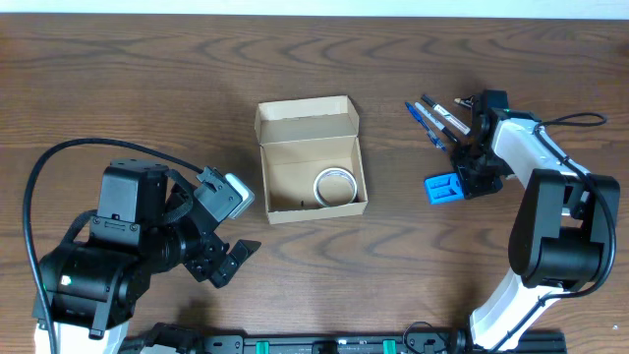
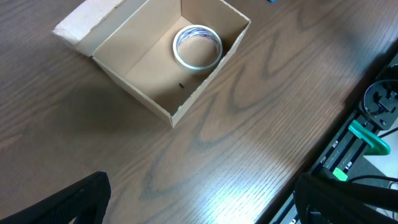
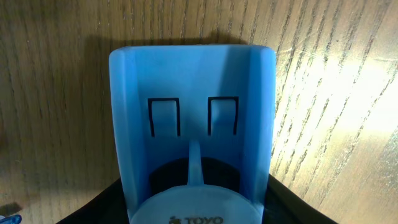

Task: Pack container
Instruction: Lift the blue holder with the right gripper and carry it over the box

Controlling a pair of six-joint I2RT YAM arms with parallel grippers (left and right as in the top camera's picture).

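1. We see the container (image 1: pixel 310 162) in the middle of the table (image 1: pixel 128 88). It stands upright with its flap lid folded back toward the far side.
2. Inside it, a white tape roll (image 1: pixel 334 186) lies flat in the near right corner and touches the box floor. A small dark speck on that floor shows in the left wrist view, and we cannot make out what it is.
3. The left gripper (image 1: pixel 234 258) hangs over bare wood, near and left of the container and well apart from it. Its fingers (image 2: pixel 68 202) are spread wide and grasp nothing. In the left wrist view both are cut off by the bottom edge.
4. The right gripper (image 1: pixel 462 172) is down at a blue plastic piece (image 1: pixel 443 187) on the right side of the table.
5. In the right wrist view the blue piece fills the middle of the picture, and its lower end runs out of frame with part of a printed word. Dark finger shapes flank it at the bottom corners. They are clenched on it.
6. A few pens (image 1: pixel 430 120), blue and dark, lie just far of the blue piece. Their right ends lie close beside the right gripper, so we cannot count them for certain.
7. A black rail with green clips (image 1: pixel 324 345) runs along the near edge, cut off by the picture.
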